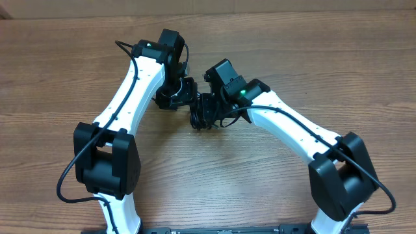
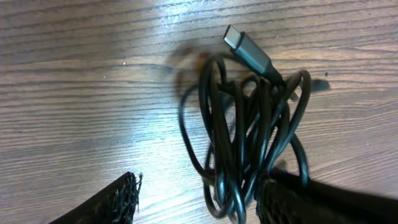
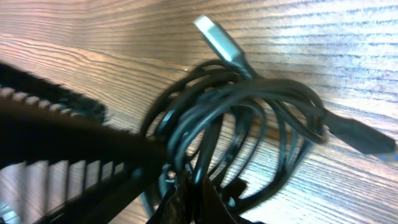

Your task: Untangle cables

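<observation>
So the wooden surface point(image 1: 65, 65) fills the whole overhead shot, and both white arms reach in toward the middle, the left arm point(image 1: 130, 91) from the near left and the right arm point(image 1: 286, 123) from the near right. They meet just far of centre. The left end effector point(image 2: 196, 202) has its fingers point(image 2: 121, 199) apart, and the bottom of the bundle's loops sits in that gap, hard up against the right-hand finger, nothing pinched as far as I can see. The right end effector point(image 3: 180, 180) is closed tight with a few strands of the cables point(image 3: 249, 118) running right into the pinch, so it's clamped on the bundle. The cables point(image 1: 203, 120) are one small black tangle of loops held up above the surface between the two end effectors. A grey plug point(image 2: 249, 53) sticks out of the far side of the tangle, and the right wrist view shows a second, darker plug point(image 3: 360, 134) poking out to the right, a bit blurry.
</observation>
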Motion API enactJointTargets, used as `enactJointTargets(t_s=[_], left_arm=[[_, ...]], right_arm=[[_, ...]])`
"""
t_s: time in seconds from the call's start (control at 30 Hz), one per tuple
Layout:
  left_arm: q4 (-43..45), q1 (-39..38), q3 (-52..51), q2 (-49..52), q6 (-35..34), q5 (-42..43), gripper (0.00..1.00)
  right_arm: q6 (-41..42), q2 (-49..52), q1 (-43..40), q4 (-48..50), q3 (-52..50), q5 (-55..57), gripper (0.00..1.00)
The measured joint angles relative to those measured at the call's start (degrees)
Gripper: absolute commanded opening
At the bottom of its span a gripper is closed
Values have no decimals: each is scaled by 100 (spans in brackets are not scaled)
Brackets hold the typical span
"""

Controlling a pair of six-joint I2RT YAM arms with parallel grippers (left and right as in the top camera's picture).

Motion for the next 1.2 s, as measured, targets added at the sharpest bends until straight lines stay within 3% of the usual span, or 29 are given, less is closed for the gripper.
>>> enactJointTargets(t_s=[0.33, 0.5, 0.93, 1.2], left_arm=[[44, -17, -4, 0, 437, 203, 65], [149, -24, -28, 0, 446, 223, 57], [304, -52, -39, 107, 66, -46, 47], [302, -55, -44, 111, -225, -367, 47]], right_arm=[[0, -275, -7, -79, 0, -72, 4], [-2, -286, -9, -74, 0, -188, 4], [2, -1204, -4, -81, 0, -328, 4], [2, -1480, -4, -122, 0, -323, 4]])
